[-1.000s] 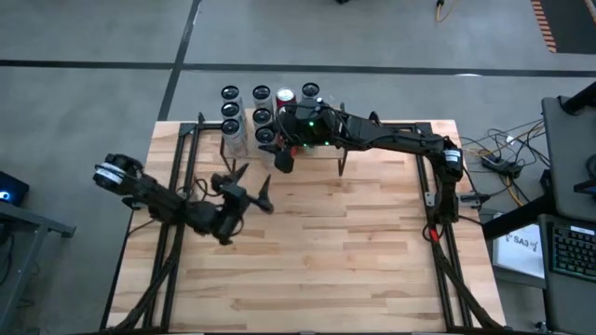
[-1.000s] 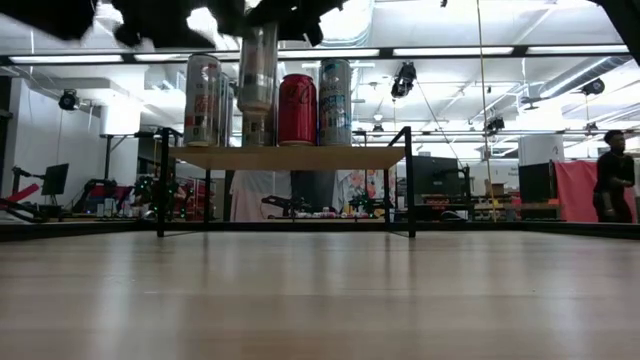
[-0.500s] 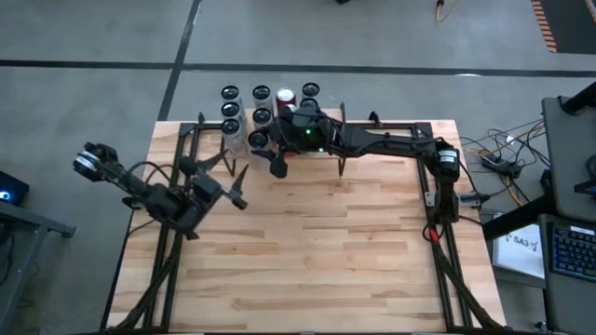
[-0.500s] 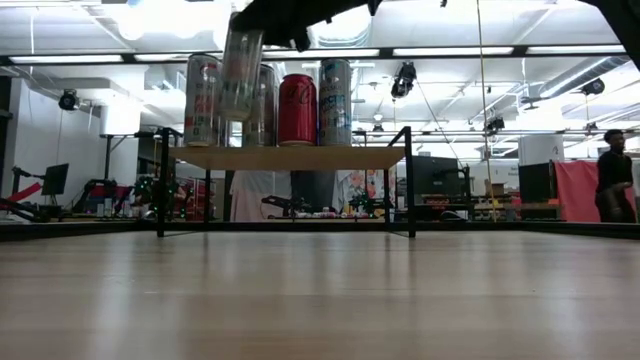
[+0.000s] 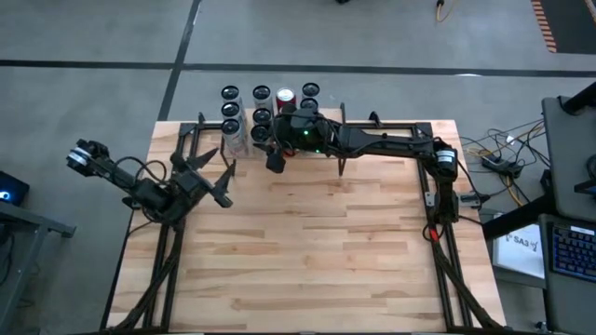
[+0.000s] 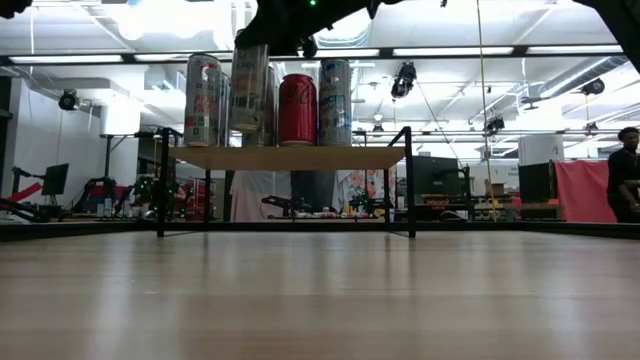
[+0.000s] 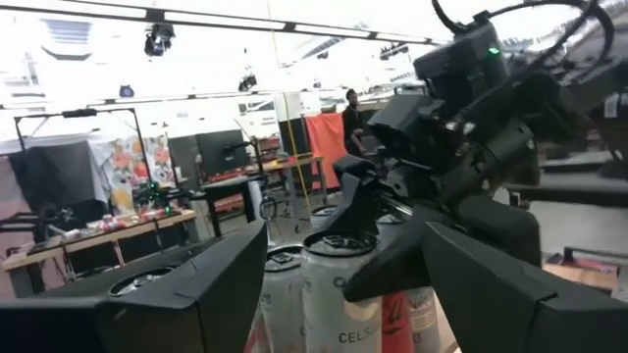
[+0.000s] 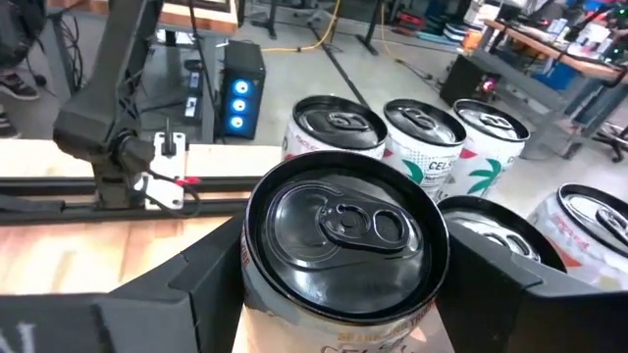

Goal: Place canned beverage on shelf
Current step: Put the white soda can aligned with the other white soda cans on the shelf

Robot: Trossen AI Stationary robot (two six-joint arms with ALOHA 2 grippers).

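Two grippers in play, only one loaded. Right gripper [image 5: 273, 156] reaching in from the right side of the table, closed around a silver canned beverage [image 8: 341, 257] just under its rim, dark fingers [image 8: 211, 279] pressed to either side of the can body in the right wrist view. Held upright, over the front edge of the shelf [image 6: 290, 157], second column from the left, a little higher than the cans already standing there in the low view; bottom clear above the light top board. Directly behind it, a cluster of cans [image 5: 263, 105] on the shelf: a red can [image 6: 297, 109] in the middle, pale printed ones beside it, all upright and close-packed. Held can nearly touching its neighbours, seen from the wrist as just in front of three open-tab tops.

Left gripper [image 5: 220, 182] well off to the left edge of the table, above the plank top, fingers spread apart with nothing between them, pointing toward the shelf. From the left wrist view, both dark fingers [image 7: 216, 284] wide, framing the right arm and the gripped can farther off.

Beyond the table, a person [image 6: 627, 170] at the far right of the room in the low view.
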